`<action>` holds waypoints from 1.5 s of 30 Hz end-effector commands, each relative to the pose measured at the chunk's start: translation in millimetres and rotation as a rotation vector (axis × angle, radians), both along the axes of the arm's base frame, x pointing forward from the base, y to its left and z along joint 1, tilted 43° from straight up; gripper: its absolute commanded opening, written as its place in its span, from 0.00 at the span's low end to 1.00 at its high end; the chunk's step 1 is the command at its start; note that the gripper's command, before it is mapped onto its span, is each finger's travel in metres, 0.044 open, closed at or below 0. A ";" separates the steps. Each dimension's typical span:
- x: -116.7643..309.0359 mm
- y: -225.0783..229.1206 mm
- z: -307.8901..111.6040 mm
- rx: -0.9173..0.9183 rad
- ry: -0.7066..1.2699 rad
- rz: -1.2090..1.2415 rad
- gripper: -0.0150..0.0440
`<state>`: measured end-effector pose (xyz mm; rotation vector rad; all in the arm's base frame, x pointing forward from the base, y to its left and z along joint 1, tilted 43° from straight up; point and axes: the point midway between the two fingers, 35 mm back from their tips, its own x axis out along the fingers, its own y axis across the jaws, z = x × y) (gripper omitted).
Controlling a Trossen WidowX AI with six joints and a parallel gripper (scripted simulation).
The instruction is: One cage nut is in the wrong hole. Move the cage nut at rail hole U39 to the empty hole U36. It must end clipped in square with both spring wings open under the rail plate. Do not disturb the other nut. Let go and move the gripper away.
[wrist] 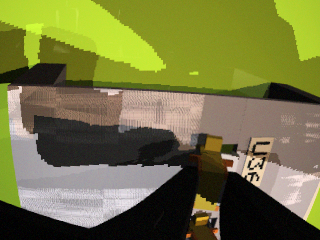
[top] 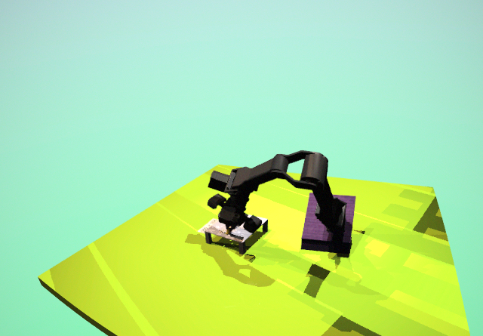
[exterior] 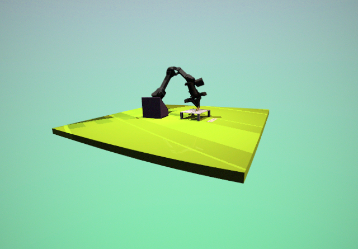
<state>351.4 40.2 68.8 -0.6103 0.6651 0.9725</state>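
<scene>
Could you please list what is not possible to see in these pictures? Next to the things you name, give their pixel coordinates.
- Wings of the brass-coloured cage nut [wrist: 211, 172]: wrist view, fingers and pale rail plate [wrist: 145, 107] block them.
- Second brass-coloured nut: wrist view, cut by bottom edge.
- Label's last character: wrist view, black finger covers part.

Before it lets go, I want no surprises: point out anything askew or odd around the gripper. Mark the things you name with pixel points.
Nothing plainly stands out. The gripper [wrist: 208, 180] is shut on a brass-colored cage nut [wrist: 210, 143] beside the U36 label [wrist: 258, 161]. Whether the nut sits square, I cannot tell.

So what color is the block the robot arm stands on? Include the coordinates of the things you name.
The block [top: 325, 211] [exterior: 151, 107] is dark purple. It shows best in the top view.
</scene>
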 end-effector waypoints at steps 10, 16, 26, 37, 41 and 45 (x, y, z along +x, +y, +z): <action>1.0 0.1 -2.9 0.008 0.025 0.022 0.30; 1.1 0.0 -2.9 0.008 0.026 0.023 0.30; 1.1 0.0 -2.9 0.008 0.026 0.023 0.30; 0.7 0.0 -2.0 0.008 0.026 0.023 0.30; 0.7 0.0 -1.9 0.008 0.026 0.023 0.30; 0.7 0.0 -1.4 0.008 0.026 0.023 0.30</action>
